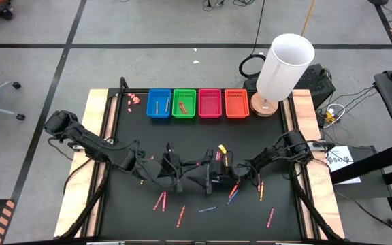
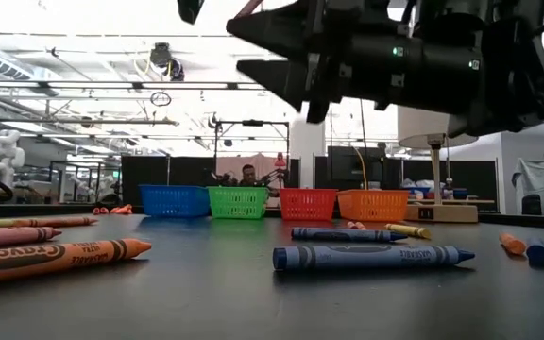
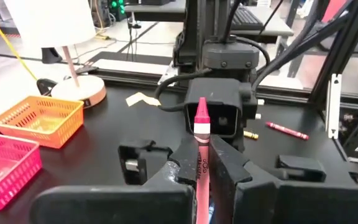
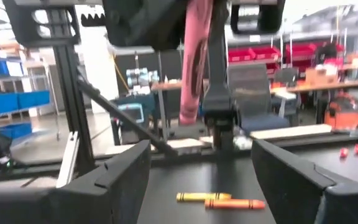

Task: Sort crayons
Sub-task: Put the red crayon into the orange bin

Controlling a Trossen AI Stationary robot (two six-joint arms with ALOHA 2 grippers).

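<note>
The left tool [image 3: 202, 180] is clamped on a pink crayon [image 3: 201, 140] that sticks out past its fingertips above the middle of the black tabletop [image 1: 148, 218], directly facing the right tool [image 1: 218, 178], whose fingers stand wide apart and hold nothing. Loose crayons [image 1: 160, 201] lie scattered around both tools, with blue [image 1: 159, 103], green [image 1: 184, 103], pink [image 1: 209, 103] and orange [image 1: 237, 103] baskets lined along the far edge beside a white lamp [image 1: 284, 64]. The held crayon is thin, paper-wrapped, with a blunt pink tip.

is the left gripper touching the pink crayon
Touching: the left wrist view shows the left gripper shut on the pink crayon, fingers pressed against both its sides.
</note>
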